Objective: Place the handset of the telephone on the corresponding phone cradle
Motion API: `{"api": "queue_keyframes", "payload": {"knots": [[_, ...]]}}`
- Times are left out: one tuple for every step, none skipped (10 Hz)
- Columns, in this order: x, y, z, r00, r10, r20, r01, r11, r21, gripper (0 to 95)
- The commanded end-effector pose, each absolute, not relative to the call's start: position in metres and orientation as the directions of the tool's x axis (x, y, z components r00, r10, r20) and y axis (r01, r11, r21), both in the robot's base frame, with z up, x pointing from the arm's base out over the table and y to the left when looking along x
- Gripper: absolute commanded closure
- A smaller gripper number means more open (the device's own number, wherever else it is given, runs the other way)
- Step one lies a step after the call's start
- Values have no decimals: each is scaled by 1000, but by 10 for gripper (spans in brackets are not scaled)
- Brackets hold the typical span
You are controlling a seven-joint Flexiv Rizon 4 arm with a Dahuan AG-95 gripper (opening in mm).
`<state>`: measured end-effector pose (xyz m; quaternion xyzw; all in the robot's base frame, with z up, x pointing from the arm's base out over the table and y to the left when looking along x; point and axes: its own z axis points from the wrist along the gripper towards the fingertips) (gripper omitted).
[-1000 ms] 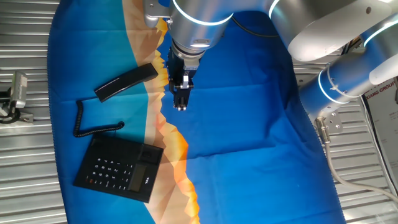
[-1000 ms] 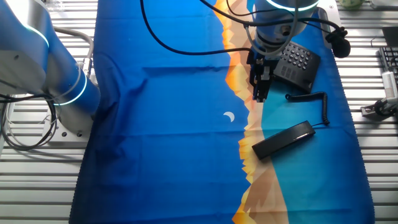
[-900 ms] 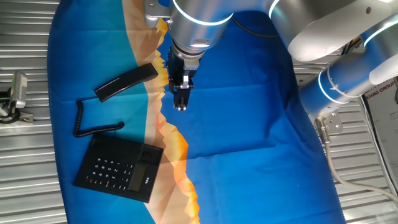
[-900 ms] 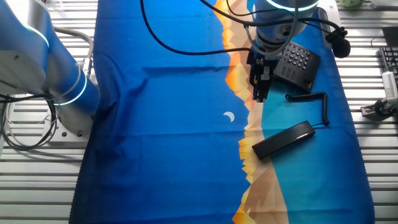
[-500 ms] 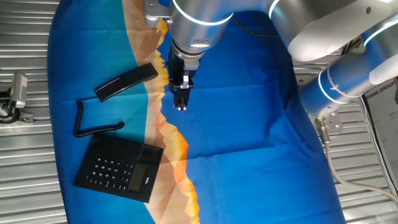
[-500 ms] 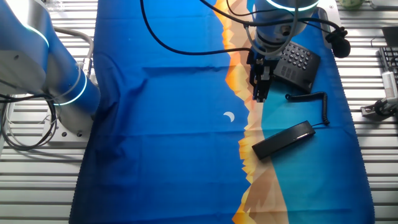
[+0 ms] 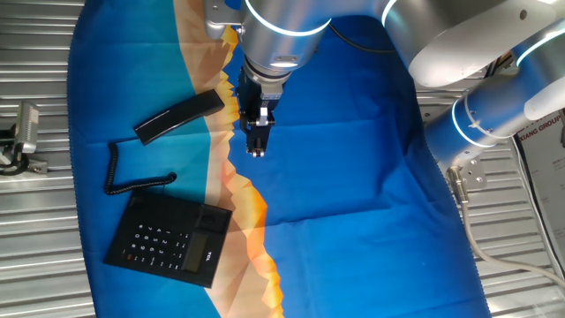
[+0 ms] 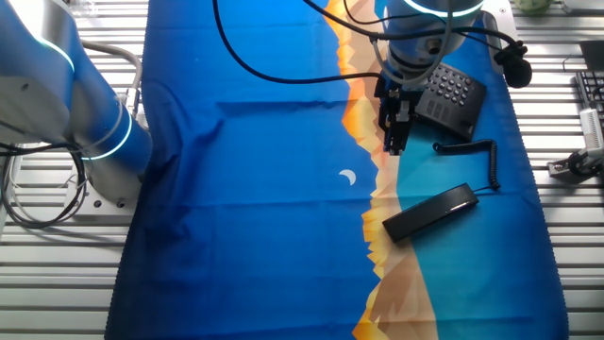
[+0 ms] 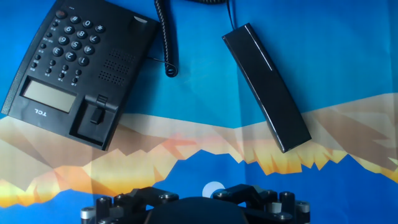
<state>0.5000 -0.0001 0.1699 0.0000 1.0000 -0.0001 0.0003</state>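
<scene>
One blue-orange cloth (image 7: pixel 353 177) covers slatted metal table (image 7: pixel 35 247); handset (image 7: pixel 178 117) lies uncradled; gripper (image 7: pixel 256 152) fully open.

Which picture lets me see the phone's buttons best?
The hand view: the phone base fills much of it, with its buttons and display clear. One fixed view shows the base smaller, buttons as tiny dots. In the other fixed view the arm hides part of the base.
</scene>
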Motion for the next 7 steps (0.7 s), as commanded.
{"api": "queue_keyframes", "payload": {"knots": [[500, 0, 170, -1000, -4, -16, -3, 999, -49, 950], [500, 0, 170, -1000, 1, -17, 2, 999, -35, 950], [500, 0, 170, -1000, 1, -16, 2, 999, -36, 950], [500, 0, 170, -1000, 1, -16, 1, 999, -39, 950], [500, 0, 170, -1000, 1, -15, 2, 999, -38, 950], [500, 0, 171, -1000, 1, -15, 2, 999, -38, 950], [500, 0, 171, -1000, 1, -15, 2, 999, -38, 950]]}}
